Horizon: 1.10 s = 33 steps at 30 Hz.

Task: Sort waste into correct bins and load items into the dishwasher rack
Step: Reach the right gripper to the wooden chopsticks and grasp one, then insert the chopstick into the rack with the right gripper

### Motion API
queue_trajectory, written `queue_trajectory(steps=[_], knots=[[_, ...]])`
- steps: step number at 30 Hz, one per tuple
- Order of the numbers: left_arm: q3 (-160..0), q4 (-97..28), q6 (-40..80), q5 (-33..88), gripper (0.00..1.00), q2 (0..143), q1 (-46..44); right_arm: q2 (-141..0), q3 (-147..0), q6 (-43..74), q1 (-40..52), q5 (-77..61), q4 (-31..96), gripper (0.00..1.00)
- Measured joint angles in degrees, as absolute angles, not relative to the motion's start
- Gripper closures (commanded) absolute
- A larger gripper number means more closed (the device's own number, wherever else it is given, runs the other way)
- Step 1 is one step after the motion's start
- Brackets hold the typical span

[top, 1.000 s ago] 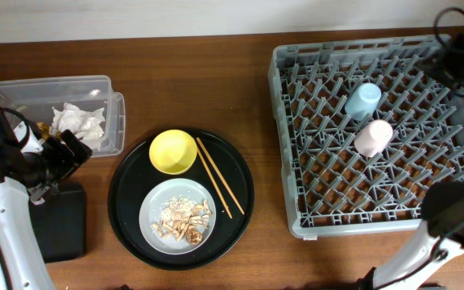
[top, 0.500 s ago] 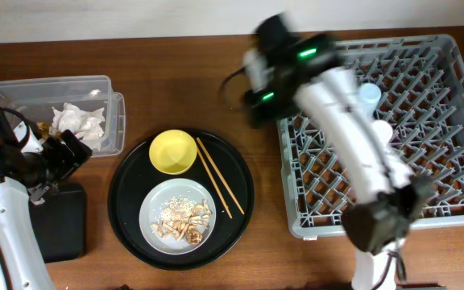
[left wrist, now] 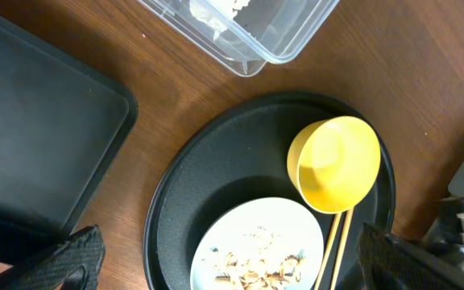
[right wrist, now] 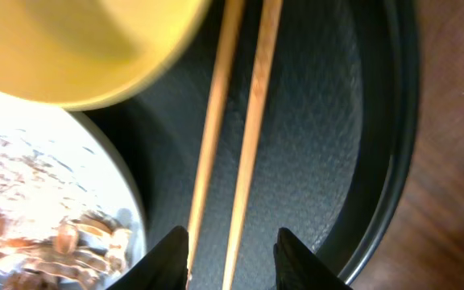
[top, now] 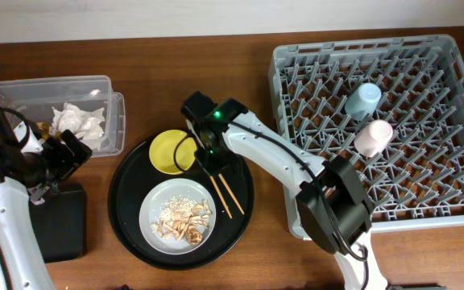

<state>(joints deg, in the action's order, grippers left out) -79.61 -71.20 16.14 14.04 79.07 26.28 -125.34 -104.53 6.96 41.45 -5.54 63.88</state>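
Note:
My right gripper point(top: 209, 159) point(right wrist: 230, 262) is open and low over the round black tray, with its fingers straddling the wooden chopsticks point(top: 225, 192) point(right wrist: 244, 137). The yellow bowl point(top: 170, 151) point(left wrist: 334, 163) lies next to them. The grey-white plate point(top: 155, 211) holds the beige crumbs point(top: 184, 219). My left gripper point(top: 64, 159) point(left wrist: 232, 266) is open and empty, between the clear box point(top: 22, 87) with the white tissue point(top: 79, 122) and the shallow black tray point(top: 59, 221). The light-blue cup point(top: 362, 99) and the pink cup point(top: 374, 137) stand in the grey rack point(top: 284, 72).
The large round black tray point(top: 127, 201) carries the bowl, plate and chopsticks at centre. The right arm stretches from the front right across the rack's left edge. Bare wooden table lies between the round tray and the rack.
My right arm has swung from the far right corner, across the rack, down to the chopsticks on the round tray. The left arm has not moved.

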Motion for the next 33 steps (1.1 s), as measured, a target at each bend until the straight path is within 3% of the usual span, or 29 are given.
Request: queue_trajectory(steps=[20, 25, 33], knots=[[-79.61, -71.2, 16.14, 14.04, 0.0, 79.07, 26.28, -125.14, -92.44, 7.57, 41.45, -7.53, 53.6, 0.65], [-79.61, -71.22, 16.14, 14.04, 0.01, 79.07, 26.28, -124.66, -91.57, 7.62, 41.3, -6.46, 52.45, 0.95], [-79.61, -71.2, 16.14, 14.04, 0.0, 79.07, 26.28, -124.66, -92.55, 9.89, 40.49, -6.76, 54.26, 0.96]])
